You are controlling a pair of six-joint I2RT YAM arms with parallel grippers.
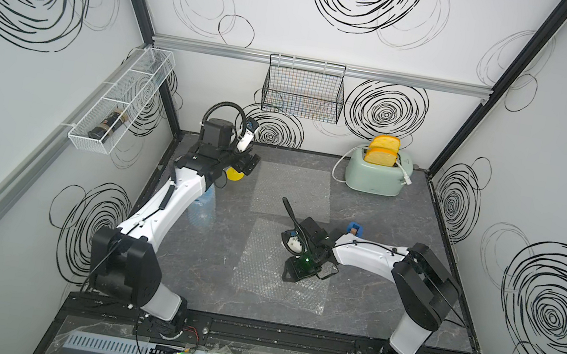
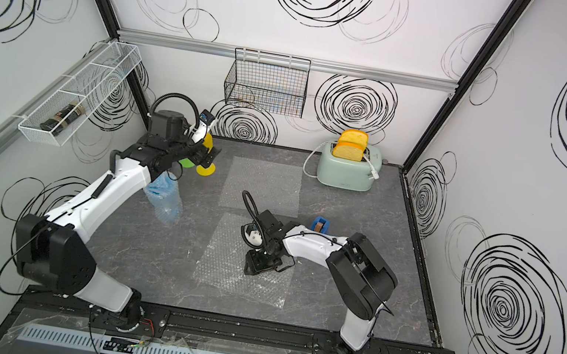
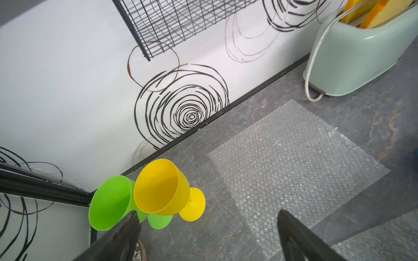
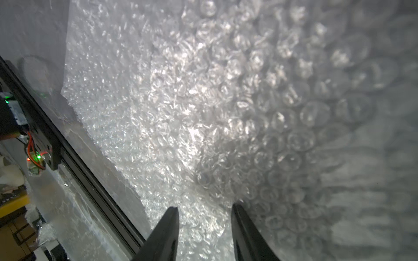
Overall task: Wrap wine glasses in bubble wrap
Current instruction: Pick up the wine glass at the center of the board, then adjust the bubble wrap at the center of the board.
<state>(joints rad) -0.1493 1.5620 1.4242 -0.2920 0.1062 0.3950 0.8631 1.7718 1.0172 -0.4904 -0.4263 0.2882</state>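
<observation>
left gripper (image 3: 208, 212) spread wide and empty, just beside the yellow goblet (image 3: 161, 187) and green goblet (image 3: 110, 203), both upright in the far left corner. third one, the blue goblet (image 2: 163, 193), lies bundled in bubble wrap (image 2: 168, 213) under the left arm (image 2: 108, 191). two flat sheets: far sheet (image 2: 263, 186), near sheet (image 2: 220, 265). right gripper (image 4: 204, 206) half-parted on the near sheet; pinching it or not, can't tell. one toaster (image 2: 347, 173) at the back.

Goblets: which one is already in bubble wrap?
The blue goblet, beneath the left arm: bubble wrap covers it. The yellow goblet and green goblet stand bare near the back wall.
</observation>
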